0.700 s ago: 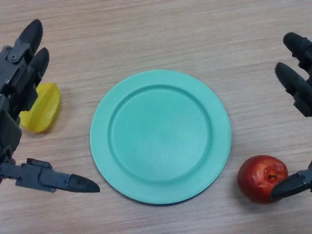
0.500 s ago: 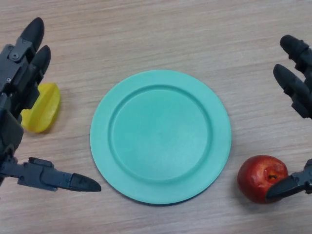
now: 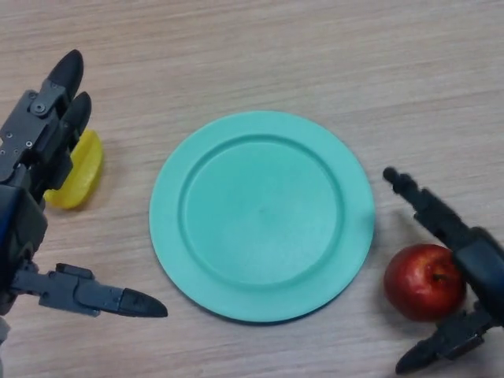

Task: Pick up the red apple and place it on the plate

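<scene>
Pale wood-grain tabletop [image 3: 260, 47] fills the whole scene, and a round green plate [image 3: 261, 214] sits flat at its centre with nothing on it. Off to the plate's lower right rests the red apple [image 3: 424, 281], upright with its stem dimple showing, close beside the plate's rim but not touching it. The robot's right hand [image 3: 480, 268] comes in from that corner and is spread around the apple: one black finger [image 3: 421, 201] reaches out past the fruit's upper side toward the plate's edge, while the thumb [image 3: 441, 345] lies low beneath and to the right of it. The digits are apart and straight rather than curled, and the apple sits in the gap between them; whether the palm actually touches its right side I cannot tell, since the hand covers that edge. On the opposite side of the table the left hand [image 3: 27, 169] hangs idle, fingers stretched up and away, thumb [image 3: 102, 295] pointing toward the plate's lower left rim, holding nothing. Partly tucked behind those left fingers is a yellow piece of fruit [image 3: 83, 169], lying on the wood well clear of the plate. Nothing lies on the bare wood between the apple and the plate.
</scene>
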Controlling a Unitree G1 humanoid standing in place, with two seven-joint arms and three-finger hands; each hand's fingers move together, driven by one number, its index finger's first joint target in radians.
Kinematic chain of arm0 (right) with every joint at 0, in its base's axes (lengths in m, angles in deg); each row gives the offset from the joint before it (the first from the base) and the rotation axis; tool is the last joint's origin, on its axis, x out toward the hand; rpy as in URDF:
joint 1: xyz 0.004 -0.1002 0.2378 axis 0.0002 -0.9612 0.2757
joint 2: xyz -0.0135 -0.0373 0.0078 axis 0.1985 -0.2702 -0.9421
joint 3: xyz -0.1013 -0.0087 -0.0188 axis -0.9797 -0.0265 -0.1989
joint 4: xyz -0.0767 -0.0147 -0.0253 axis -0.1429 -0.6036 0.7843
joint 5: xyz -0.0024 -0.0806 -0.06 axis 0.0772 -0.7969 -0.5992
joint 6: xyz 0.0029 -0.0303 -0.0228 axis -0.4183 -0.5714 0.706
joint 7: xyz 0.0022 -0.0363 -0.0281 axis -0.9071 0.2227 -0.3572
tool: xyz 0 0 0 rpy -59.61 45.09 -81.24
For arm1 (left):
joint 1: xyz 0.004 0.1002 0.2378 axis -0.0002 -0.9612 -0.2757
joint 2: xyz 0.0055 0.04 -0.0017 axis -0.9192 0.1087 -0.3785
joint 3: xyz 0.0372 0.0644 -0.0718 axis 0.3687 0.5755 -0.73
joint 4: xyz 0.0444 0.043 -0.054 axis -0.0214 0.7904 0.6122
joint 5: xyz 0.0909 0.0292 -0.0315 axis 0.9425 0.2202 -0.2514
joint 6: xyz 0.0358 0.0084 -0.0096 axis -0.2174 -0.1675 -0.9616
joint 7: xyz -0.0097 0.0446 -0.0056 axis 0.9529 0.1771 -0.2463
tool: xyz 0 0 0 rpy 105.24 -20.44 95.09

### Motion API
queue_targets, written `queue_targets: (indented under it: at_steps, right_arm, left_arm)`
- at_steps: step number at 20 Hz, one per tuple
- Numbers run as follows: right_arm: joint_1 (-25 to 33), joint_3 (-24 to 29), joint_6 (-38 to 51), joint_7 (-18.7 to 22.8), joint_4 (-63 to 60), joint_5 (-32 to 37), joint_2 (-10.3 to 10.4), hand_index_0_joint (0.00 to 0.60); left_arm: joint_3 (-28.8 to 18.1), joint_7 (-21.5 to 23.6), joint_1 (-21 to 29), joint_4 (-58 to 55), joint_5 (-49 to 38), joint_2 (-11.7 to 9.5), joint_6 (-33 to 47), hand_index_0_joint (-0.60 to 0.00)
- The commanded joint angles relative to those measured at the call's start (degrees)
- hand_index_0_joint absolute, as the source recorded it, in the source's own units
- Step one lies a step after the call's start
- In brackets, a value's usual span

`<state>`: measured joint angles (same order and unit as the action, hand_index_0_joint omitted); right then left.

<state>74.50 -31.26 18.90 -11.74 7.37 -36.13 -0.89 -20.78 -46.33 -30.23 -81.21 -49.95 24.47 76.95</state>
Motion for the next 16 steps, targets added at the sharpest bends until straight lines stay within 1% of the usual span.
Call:
queue_targets:
  at_steps: [1,2,3,4,7,8,9,10,11,12,13,14,15,16]
  right_arm:
    - [1.24,2.31,7.00,5.02,2.41,1.29,-1.78,0.199]
    - [1.85,2.24,7.25,7.25,0.93,-1.19,-2.17,0.349]
    - [2.35,2.23,7.76,9.00,-0.39,-3.77,-2.74,0.449]
    - [2.64,2.57,7.99,10.27,-1.20,-6.91,-3.93,0.597]
    - [3.35,3.36,6.17,8.10,3.75,-5.65,-3.97,0.600]
    - [3.78,2.63,1.98,5.04,9.18,-2.07,-3.04,0.600]
    - [4.41,1.92,0.07,4.08,11.55,-1.48,-2.70,0.600]
    - [7.54,-0.50,-0.72,3.83,14.65,-2.91,-2.44,0.600]
    - [9.06,-1.89,-1.35,3.89,15.47,-3.94,-2.07,0.600]
    - [12.18,-5.57,-4.44,3.53,17.25,-4.90,-0.57,0.600]
    - [13.63,-7.41,-5.41,3.32,17.11,-5.58,0.21,0.600]
    - [16.54,-11.88,-9.96,2.26,16.59,-5.14,2.46,0.600]
    - [18.10,-13.53,-11.05,3.57,15.32,-4.98,3.05,0.600]
    - [20.57,-17.57,-16.51,5.82,13.67,-1.79,3.84,0.600]
  left_arm:
    - [-3.42,2.82,0.44,-2.43,-0.60,-1.11,9.10,0.000]
    - [-3.71,2.82,0.35,-2.38,-0.76,-1.04,9.46,0.000]
    - [-3.95,2.90,0.22,-2.28,-0.83,-0.94,9.94,0.000]
    - [-4.54,3.18,-0.25,-1.93,-1.02,-0.64,11.16,0.000]
    - [-5.32,3.16,-0.79,-1.96,-1.27,-0.43,11.45,0.000]
    - [-5.87,3.09,-1.04,-2.40,-1.81,-0.34,10.94,0.000]
    - [-6.11,3.04,-1.14,-2.50,-1.98,-0.26,10.96,0.000]
    - [-7.03,3.17,-1.21,-2.75,-2.78,-0.16,11.21,0.000]
    - [-7.52,3.39,-1.12,-2.80,-3.24,-0.16,11.32,0.000]
    - [-8.45,3.94,-0.80,-2.87,-4.14,-0.28,11.17,0.000]
    - [-8.83,4.02,-0.67,-3.05,-4.75,-0.39,10.86,0.000]
    - [-9.51,4.16,-0.51,-3.24,-5.87,-0.45,10.67,0.000]
    - [-9.74,4.24,-0.51,-3.39,-6.35,-0.46,10.47,0.000]
    - [-9.93,4.27,-0.68,-3.59,-6.84,-0.31,10.52,0.000]
